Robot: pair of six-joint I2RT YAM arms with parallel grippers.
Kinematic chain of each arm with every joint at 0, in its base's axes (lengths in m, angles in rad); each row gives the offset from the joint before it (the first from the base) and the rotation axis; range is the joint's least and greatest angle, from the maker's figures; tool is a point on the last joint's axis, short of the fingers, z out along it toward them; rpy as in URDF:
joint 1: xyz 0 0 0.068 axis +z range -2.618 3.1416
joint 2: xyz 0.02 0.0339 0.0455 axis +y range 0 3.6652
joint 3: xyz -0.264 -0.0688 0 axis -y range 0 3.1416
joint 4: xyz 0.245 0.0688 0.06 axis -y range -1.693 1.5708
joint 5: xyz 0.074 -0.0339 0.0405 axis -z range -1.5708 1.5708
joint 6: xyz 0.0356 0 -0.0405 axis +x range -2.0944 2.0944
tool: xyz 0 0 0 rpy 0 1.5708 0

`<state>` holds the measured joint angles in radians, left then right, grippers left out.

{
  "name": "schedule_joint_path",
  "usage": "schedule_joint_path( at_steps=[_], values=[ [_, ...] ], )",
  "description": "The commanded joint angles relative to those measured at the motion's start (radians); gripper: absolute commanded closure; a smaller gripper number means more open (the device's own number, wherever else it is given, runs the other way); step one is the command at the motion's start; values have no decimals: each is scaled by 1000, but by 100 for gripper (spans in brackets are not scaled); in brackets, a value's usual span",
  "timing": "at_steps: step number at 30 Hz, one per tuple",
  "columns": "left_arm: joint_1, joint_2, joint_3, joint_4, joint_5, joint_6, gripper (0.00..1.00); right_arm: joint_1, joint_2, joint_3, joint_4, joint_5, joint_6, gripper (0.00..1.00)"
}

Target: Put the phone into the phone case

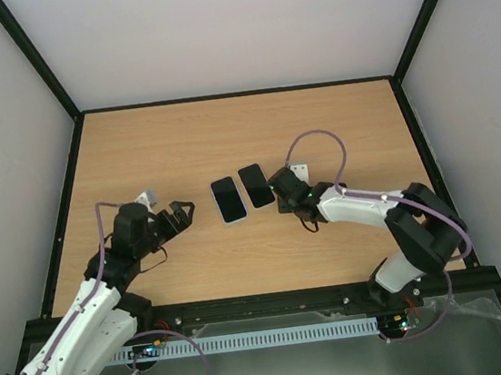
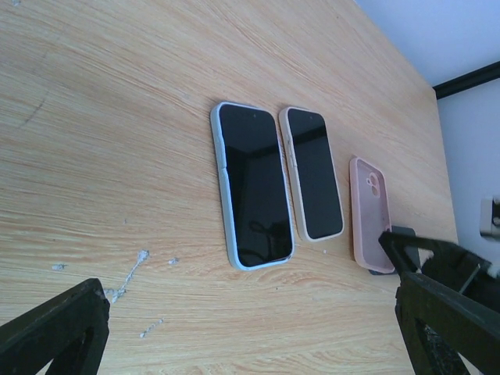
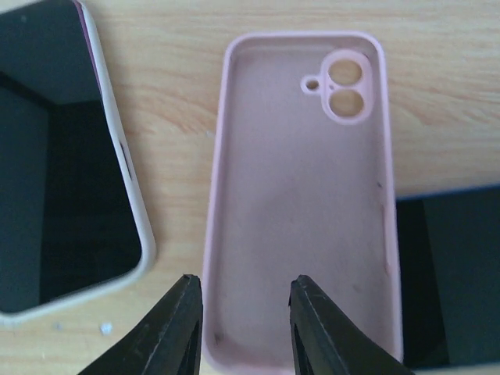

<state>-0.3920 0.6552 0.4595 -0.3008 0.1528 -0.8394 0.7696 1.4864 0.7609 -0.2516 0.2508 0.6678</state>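
An empty pink phone case lies open side up on the table; it also shows in the left wrist view. A black phone screen lies right beside it, its edge at the case's rim. My right gripper is open, its fingertips straddling the case's left wall near the bottom corner, not closed on it. In the top view the right gripper covers the case. My left gripper is open and empty, left of the phones.
Two cased phones lie screen up side by side at the table's middle: one in a light-blue case, one in a whitish case. Black frame rails border the wooden table.
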Motion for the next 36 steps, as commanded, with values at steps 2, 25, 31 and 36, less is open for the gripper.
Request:
schedule_joint_path(
  at_steps=[2,25,31,36],
  values=[
    [4,-3,-28,12,34,-12,1,-27,98,82,56,11,-29,70],
    [5,30,-27,25,34,10,0,-39,133,74,28,-54,-48,98],
    [5,30,-22,23,28,14,1,5,-52,-19,-26,-148,26,98],
    [5,38,-23,28,26,14,1,105,-164,-77,-69,-192,91,98]
  ],
)
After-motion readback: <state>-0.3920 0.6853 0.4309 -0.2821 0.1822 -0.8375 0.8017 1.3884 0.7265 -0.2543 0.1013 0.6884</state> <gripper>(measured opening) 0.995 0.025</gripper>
